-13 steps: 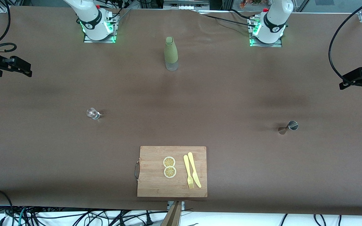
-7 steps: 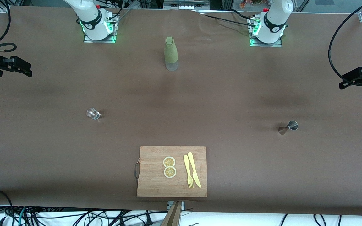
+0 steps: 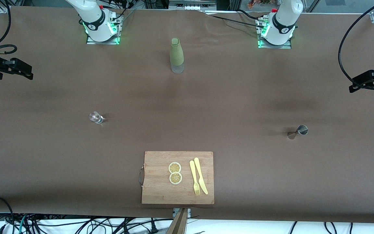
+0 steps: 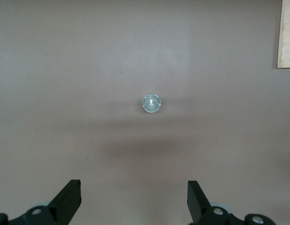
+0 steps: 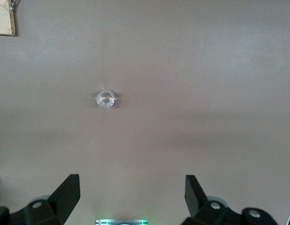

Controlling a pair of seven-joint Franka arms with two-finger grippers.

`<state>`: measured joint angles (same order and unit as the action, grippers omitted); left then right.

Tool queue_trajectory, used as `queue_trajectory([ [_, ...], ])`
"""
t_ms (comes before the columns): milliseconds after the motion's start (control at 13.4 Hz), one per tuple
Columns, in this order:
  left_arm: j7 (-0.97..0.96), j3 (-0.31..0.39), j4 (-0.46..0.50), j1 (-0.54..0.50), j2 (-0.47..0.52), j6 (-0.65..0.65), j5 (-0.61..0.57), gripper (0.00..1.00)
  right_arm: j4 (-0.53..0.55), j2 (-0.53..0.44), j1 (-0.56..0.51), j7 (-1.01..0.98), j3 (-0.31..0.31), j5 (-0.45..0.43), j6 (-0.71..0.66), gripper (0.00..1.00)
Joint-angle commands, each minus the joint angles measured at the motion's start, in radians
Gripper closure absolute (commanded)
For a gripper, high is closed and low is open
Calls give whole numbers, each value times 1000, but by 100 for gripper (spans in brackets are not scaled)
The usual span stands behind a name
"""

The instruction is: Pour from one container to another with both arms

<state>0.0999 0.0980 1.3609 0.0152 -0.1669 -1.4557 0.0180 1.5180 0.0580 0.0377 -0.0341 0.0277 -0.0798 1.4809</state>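
Note:
The tiny clear glass cup point(image 3: 96, 117) stands upright on the brown table toward the right arm's end. The right wrist view looks down into the cup point(image 5: 106, 99) from high above. My right gripper point(image 5: 132, 197) hangs open and empty well above the table, short of the cup. The steel jigger point(image 3: 298, 131) stands toward the left arm's end, and the left wrist view shows its round mouth point(image 4: 151, 103). My left gripper point(image 4: 134, 201) is open and empty high over the table, apart from the jigger. Both hands show in the front view.
A tall olive-green bottle point(image 3: 176, 56) stands between the two arm bases. A wooden cutting board point(image 3: 156, 190) lies near the table's front edge with two lemon slices point(image 3: 175, 173), a yellow fork point(image 3: 194, 178) and a knife point(image 3: 200, 175). My black grippers hang at both table ends.

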Motion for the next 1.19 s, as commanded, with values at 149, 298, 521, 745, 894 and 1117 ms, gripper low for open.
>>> queue_trajectory([
  [149,-19,-3,24,9,21,-11,-35,0,-19,6,-7,14,-2,18,-4,1],
  [298,-17,-3,24,8,21,-11,-33,0,-19,5,-7,14,-2,18,-4,1],
  [521,-17,-3,26,9,20,-9,-35,0,-19,6,-7,14,0,18,-4,1],
  [745,-8,-3,26,9,20,-11,-36,0,-19,6,-7,14,0,18,-4,1],
  [894,-8,-3,26,9,12,-12,-46,0,-19,6,-7,14,0,18,-4,1],
  [1117,-14,-3,26,9,9,-14,-52,0,-19,6,-7,14,0,17,-4,1],
])
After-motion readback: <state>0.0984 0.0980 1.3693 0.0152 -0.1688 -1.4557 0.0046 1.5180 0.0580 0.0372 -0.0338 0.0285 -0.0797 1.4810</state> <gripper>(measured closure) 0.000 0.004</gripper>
